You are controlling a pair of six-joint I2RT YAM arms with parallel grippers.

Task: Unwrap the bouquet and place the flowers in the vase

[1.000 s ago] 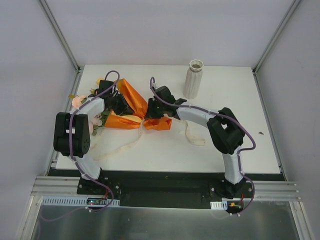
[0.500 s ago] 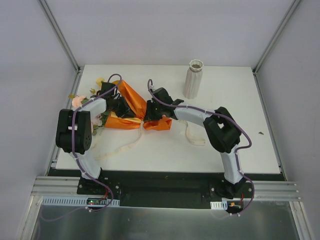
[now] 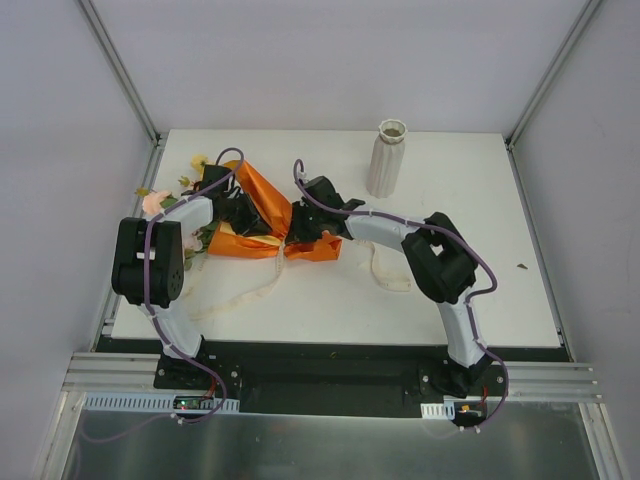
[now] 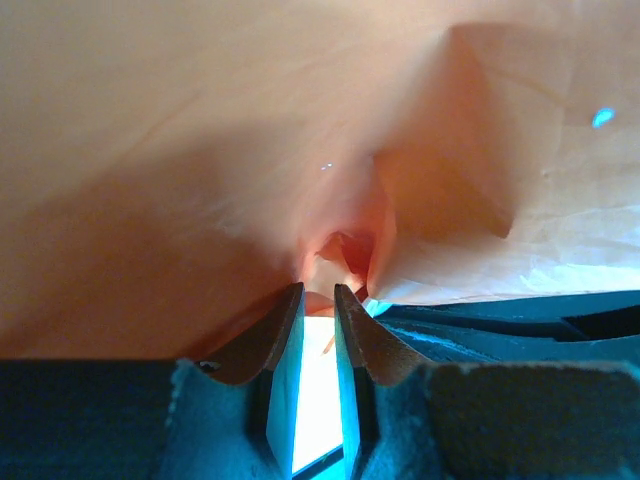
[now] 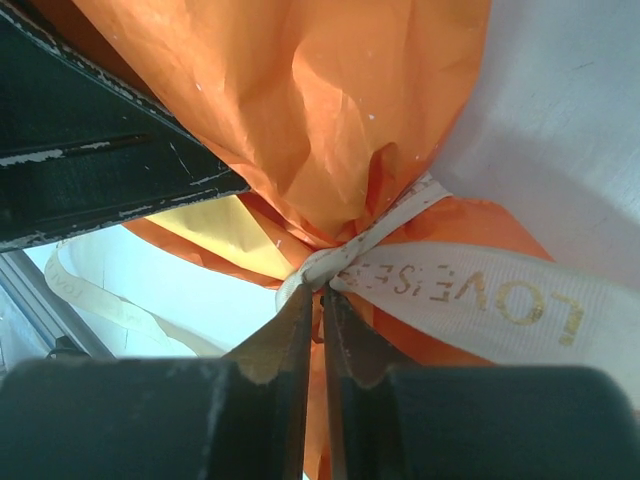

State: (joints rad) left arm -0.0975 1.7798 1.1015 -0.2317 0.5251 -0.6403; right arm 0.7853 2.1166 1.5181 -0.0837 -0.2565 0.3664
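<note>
Table (image 3: 500, 290): room open on the right half and front, walls close at both sides. Bouquet (image 3: 262, 215) lies left-rear, flowers (image 3: 158, 203) at the left edge. Vase (image 3: 388, 158) upright at back, well apart. Left gripper (image 4: 318, 295) nearly closed, at the orange paper (image 4: 200, 150). Right gripper (image 5: 320, 300) clamped on ribbon (image 5: 480, 290) at the knot.

L gripper (image 4: 318, 292) tips nearly closed, orange paper (image 4: 200, 150) beyond them filling view.

Orange paper (image 5: 330, 110): thin, creased, faint sheen.
Ribbon (image 5: 470, 290): cream woven cloth, matt, gold printed lettering.
Vase (image 3: 386, 160): white, ribbed, matt.
Counter (image 3: 416, 300): white, smooth, matt.
Right pincer (image 5: 322, 296): black, scuffed, plastic-looking.
</note>
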